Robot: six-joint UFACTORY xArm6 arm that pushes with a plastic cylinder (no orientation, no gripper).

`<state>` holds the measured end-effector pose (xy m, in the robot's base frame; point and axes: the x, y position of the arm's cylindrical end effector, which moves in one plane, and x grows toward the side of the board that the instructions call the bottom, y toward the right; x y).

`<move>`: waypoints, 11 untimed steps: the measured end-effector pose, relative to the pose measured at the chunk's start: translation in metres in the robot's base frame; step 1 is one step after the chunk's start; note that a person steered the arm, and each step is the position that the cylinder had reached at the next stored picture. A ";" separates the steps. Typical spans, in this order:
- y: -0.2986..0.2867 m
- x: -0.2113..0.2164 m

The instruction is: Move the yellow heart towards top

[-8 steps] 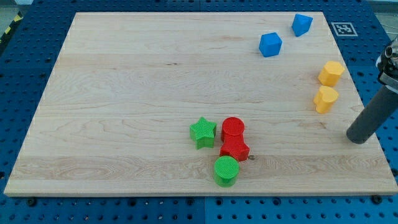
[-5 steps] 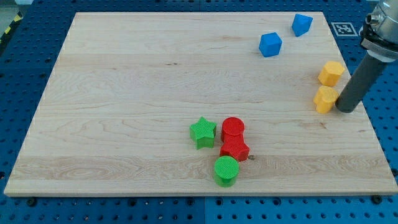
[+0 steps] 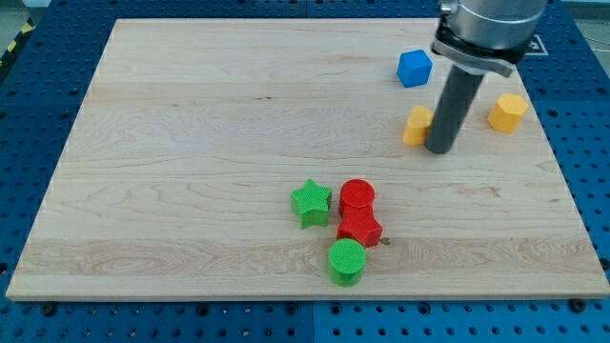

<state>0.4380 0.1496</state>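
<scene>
The yellow heart [image 3: 416, 125] lies on the wooden board [image 3: 191, 143], right of centre, partly hidden by my rod. My tip [image 3: 438, 149] rests on the board right against the heart's right side, a little below it. A second yellow block, a hexagon [image 3: 507, 111], sits further to the view's right, apart from the tip.
A blue cube [image 3: 414, 68] lies just above the heart. The other blue block is hidden behind the arm. A green star [image 3: 311, 202], a red cylinder [image 3: 357, 197], a red block [image 3: 360, 229] and a green cylinder [image 3: 347, 261] cluster at bottom centre.
My tip swept from the board's right edge up and leftwards. The yellow heart slid with it to the left and slightly up. The yellow hexagon stayed put.
</scene>
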 end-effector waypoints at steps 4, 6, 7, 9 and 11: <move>-0.029 -0.079; 0.000 -0.085; 0.000 -0.079; 0.033 -0.079; 0.083 -0.103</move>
<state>0.3351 0.2323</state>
